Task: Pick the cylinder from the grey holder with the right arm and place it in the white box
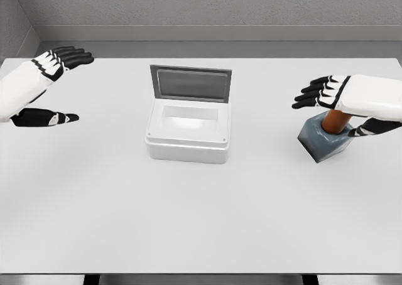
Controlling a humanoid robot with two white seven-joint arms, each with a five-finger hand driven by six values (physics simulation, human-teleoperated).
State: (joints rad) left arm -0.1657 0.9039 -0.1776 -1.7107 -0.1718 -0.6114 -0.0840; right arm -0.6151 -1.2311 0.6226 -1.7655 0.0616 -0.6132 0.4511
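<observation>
Cylinder (pixel 337 120) on white table (pixel 201 222) (grey walls)

Open lane from holder to box
Bare bench (pixel 264 191) between grey holder (pixel 323 142) and white box (pixel 188 131); only the box's raised lid (pixel 191 84) stands at the back, opening clear.

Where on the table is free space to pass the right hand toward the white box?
Bare table lies between the white box and the grey holder, and across the whole front. It is crowded only at the holder, where the right hand hovers over the cylinder.
</observation>
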